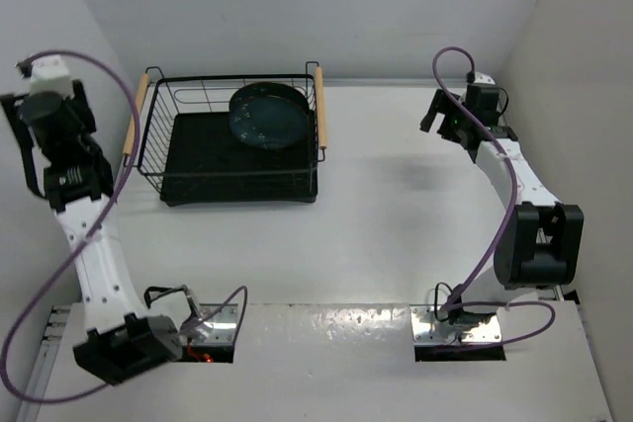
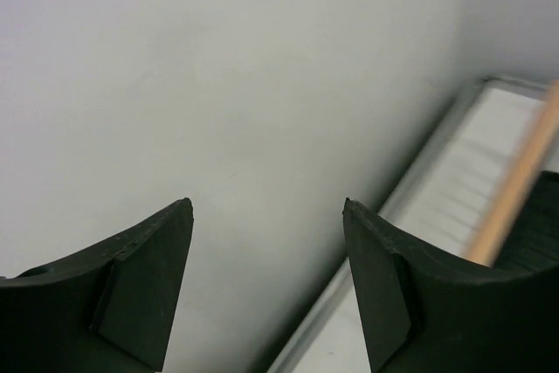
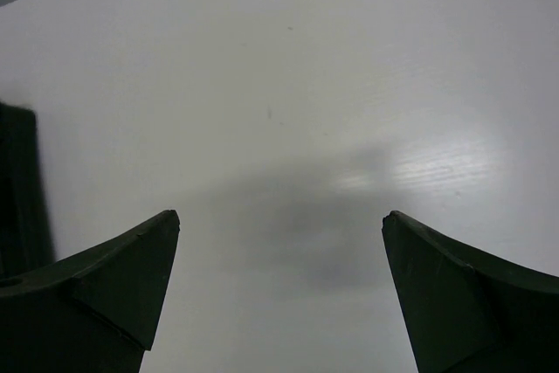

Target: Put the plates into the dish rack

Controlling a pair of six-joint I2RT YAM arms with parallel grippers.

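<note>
The black wire dish rack (image 1: 188,177) with two wooden handles stands at the back left of the table. A dark teal plate (image 1: 269,116) leans upright in its back right part; a second rim shows just behind it, so the two plates seem to stand together. My left gripper (image 1: 42,114) is raised left of the rack, open and empty; in the left wrist view (image 2: 266,207) it faces the wall, with the rack's left handle (image 2: 515,181) at the right. My right gripper (image 1: 433,111) is open and empty at the back right, and in the right wrist view (image 3: 279,216) it is over bare table.
The white walls close in on the left, back and right. The table's left metal edge (image 2: 419,189) runs beside the rack. A dark edge (image 3: 17,189) shows at the left of the right wrist view. The arm bases and cables sit at the near edge (image 1: 326,328).
</note>
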